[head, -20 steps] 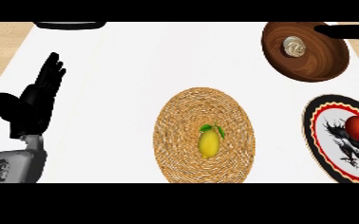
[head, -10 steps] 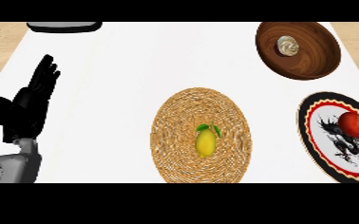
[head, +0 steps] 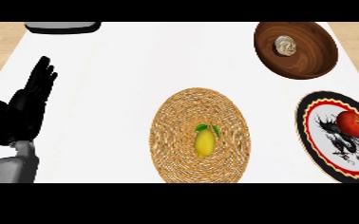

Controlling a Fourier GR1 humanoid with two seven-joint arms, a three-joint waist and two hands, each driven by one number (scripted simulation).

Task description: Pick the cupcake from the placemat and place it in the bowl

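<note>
The cupcake (head: 285,46) lay inside the wooden bowl (head: 308,66) at about one o'clock on the white table (head: 140,76), its pale swirled top facing up near the bowl's centre, so the delivery looked complete. The woven round placemat (head: 184,123), at about six o'clock, carried only a yellow lemon (head: 204,142) with a green leaf, well apart from the bowl. The robot's left hand (head: 28,104) rested at nine o'clock near the table's edge, fingers straight, released and pointing up, grasping nothing, evidently parked clear of the work. The right hand did not show in the head view. A black-rimmed patterned plate (head: 319,137) at four o'clock held a red fruit (head: 348,122), partly cut by the frame. A dark, grey-topped object (head: 63,27) sat at eleven o'clock; what it was could not be told
</note>
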